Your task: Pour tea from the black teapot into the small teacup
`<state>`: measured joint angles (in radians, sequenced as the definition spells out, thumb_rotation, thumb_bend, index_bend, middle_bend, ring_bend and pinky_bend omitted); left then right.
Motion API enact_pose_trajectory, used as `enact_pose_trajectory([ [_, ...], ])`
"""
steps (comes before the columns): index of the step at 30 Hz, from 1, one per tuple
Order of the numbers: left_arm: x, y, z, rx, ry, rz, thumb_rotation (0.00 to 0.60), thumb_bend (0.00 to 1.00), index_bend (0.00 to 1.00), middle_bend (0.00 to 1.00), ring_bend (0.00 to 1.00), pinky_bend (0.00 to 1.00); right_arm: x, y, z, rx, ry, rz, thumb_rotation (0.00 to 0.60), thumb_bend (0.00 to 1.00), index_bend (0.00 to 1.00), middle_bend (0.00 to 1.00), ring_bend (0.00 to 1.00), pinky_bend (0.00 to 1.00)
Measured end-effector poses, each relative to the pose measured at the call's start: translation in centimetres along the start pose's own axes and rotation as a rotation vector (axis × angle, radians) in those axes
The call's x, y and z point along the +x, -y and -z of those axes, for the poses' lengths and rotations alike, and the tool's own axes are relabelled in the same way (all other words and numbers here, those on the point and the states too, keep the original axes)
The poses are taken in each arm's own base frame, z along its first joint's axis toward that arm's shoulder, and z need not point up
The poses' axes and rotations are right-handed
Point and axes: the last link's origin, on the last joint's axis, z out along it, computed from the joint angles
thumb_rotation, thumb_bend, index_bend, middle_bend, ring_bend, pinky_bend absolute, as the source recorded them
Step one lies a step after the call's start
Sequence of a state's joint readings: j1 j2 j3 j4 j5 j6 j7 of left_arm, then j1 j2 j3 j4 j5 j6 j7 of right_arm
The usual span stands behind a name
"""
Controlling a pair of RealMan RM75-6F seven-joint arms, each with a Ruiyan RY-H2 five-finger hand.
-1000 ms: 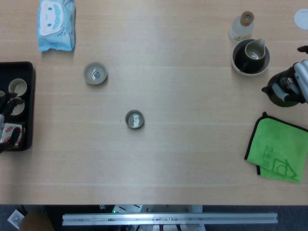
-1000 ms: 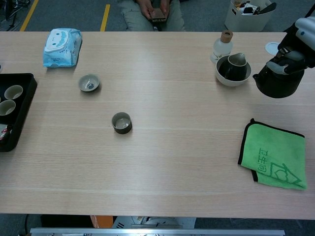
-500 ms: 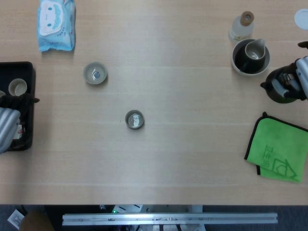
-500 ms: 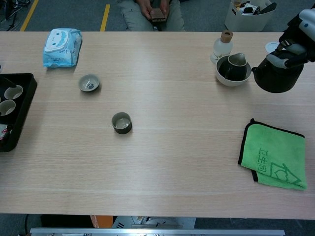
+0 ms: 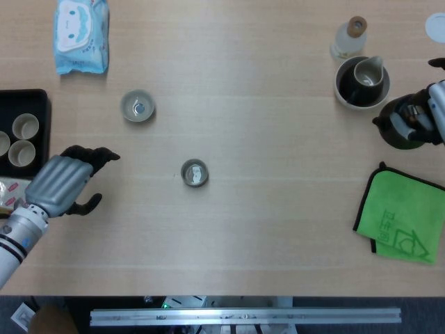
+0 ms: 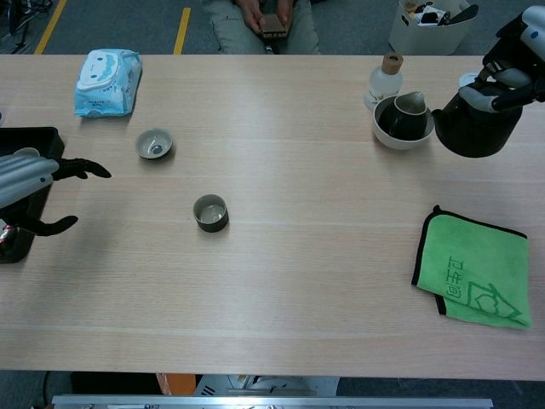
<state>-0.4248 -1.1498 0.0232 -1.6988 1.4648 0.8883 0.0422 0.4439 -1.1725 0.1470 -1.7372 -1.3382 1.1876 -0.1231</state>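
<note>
The black teapot (image 5: 401, 130) (image 6: 473, 129) hangs at the far right, spout pointing left, gripped from above by my right hand (image 5: 425, 117) (image 6: 511, 70). A small grey teacup (image 5: 195, 172) (image 6: 210, 212) stands near the table's middle, far left of the teapot. A second small cup (image 5: 137, 106) (image 6: 155, 143) sits further back and left. My left hand (image 5: 64, 182) (image 6: 34, 187) hovers over the table's left side, fingers spread and holding nothing, well left of the middle teacup.
A black tray (image 5: 36, 101) (image 6: 47, 141) with cups lies at the left edge. A white bowl holding a pitcher (image 5: 361, 81) (image 6: 402, 119) and a corked bottle (image 5: 349, 37) stand beside the teapot. A green cloth (image 5: 403, 216) (image 6: 473, 268) lies front right, a wipes pack (image 5: 81, 35) back left.
My left hand has moved from over the tray rightward onto the open table and come down lower. My right hand has lifted the teapot slightly up and back.
</note>
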Motion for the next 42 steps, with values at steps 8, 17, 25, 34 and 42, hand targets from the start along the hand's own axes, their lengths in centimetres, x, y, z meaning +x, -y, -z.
enact_pose_trajectory([
  [8,-0.3,-1.2,-1.7,0.01,0.054,0.034,0.582,0.39,0.13,0.15,0.19,0.15,-0.2,0.3,-0.1,0.012,-0.011,-0.038,0.523,0.3,1.0,0.99,0.98,0.2],
  [17,-0.5,-2.1,-2.8,0.053,0.077,0.077,0.492,0.39,0.11,0.14,0.19,0.15,-0.8,0.5,0.0,0.017,-0.013,-0.092,0.522,0.3,1.0,0.99,0.98,0.2],
  [25,-1.3,-3.5,-3.8,0.058,0.108,0.079,0.41,0.39,0.1,0.14,0.19,0.15,-1.2,0.8,0.0,0.03,-0.011,-0.124,0.523,0.3,1.0,0.99,0.98,0.2],
  [34,-1.7,-5.9,-5.3,0.011,0.103,0.08,0.563,0.38,0.03,0.1,0.11,0.15,-1.5,0.9,-0.1,0.03,-0.001,-0.128,0.523,0.3,1.0,0.99,0.98,0.2],
  [42,-1.9,-8.0,-7.4,-0.04,0.084,0.069,0.6,0.34,0.06,0.09,0.09,0.14,-1.3,0.9,-0.2,0.028,-0.01,-0.135,0.523,0.29,1.0,0.99,0.98,0.2],
])
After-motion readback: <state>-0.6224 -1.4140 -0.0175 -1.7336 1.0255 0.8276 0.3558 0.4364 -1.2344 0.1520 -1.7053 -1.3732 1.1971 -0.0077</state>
